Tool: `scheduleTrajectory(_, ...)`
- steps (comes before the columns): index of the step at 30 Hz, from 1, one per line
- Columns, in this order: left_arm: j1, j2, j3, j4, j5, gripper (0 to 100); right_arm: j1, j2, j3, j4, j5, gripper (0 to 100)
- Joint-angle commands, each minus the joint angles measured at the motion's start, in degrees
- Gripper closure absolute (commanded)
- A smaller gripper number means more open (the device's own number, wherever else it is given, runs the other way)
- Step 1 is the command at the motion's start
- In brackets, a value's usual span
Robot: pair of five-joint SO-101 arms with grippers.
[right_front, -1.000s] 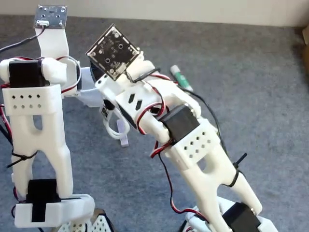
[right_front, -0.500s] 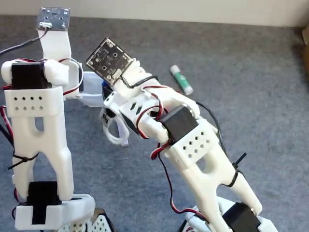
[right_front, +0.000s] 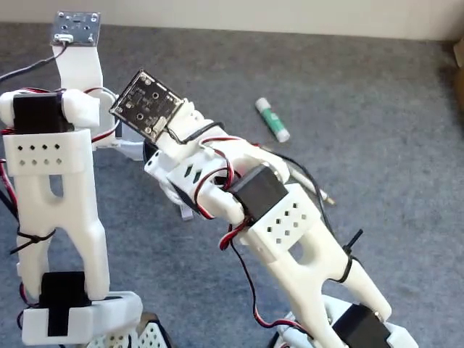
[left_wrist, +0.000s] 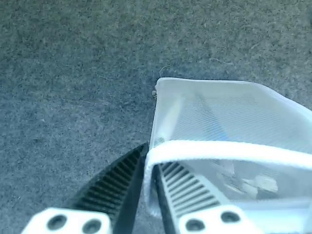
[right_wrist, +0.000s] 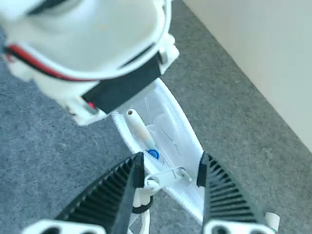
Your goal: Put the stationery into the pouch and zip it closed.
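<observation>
The gray carpet (right_front: 377, 87) is carrying everything. The left arm (right_front: 54, 181) is standing at 9 o'clock in the high view. The right arm (right_front: 290, 225) is leaning from 5 o'clock toward 10 o'clock, and both arms are meeting there over the pouch (left_wrist: 219, 112).

The left gripper (left_wrist: 151, 157) is clenching the pouch's white rim. I think it is doing this to hold the mouth open and stop the pouch from sliding. The right gripper (right_wrist: 171, 160) is hanging wide apart, grasping nothing, right over the open mouth. It looks like it is getting ready to work there.

The glue stick (right_front: 272, 120) is lying at 1 o'clock, well apart from the pouch. So it is waiting to go in before any zipping. A pen (right_wrist: 139, 129) is lying inside the pouch already. A tiny metal bit (right_wrist: 169, 173) by the rim may be the zip pull, but I cannot tell.
</observation>
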Motion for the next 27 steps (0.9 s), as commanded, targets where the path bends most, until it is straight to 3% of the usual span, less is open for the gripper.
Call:
scheduleTrajectory(1,-1.1,-0.5,0.7,0.1,0.3,99,-0.3,-4.5,-3.3,0.4,0.8,82.8)
scheduleTrajectory(7,-1.2,-0.4,0.7,0.1,0.3,99,0.8,-12.5,-3.9,7.1,0.9,82.8)
scheduleTrajectory(14,-1.2,-0.4,0.7,0.1,0.4,99,13.1,-15.1,-3.2,8.8,0.9,82.8)
scheduleTrajectory(19,-1.2,-0.3,0.7,0.1,0.5,99,23.4,-15.2,-0.7,16.0,0.4,82.8)
scheduleTrajectory(22,-1.3,-0.2,0.6,-0.4,0.5,99,25.1,-14.9,-0.6,22.0,0.4,82.8)
scheduleTrajectory(27,-4.8,-0.6,0.6,-1.6,2.5,99,25.0,-14.5,2.5,25.3,-9.1,82.8)
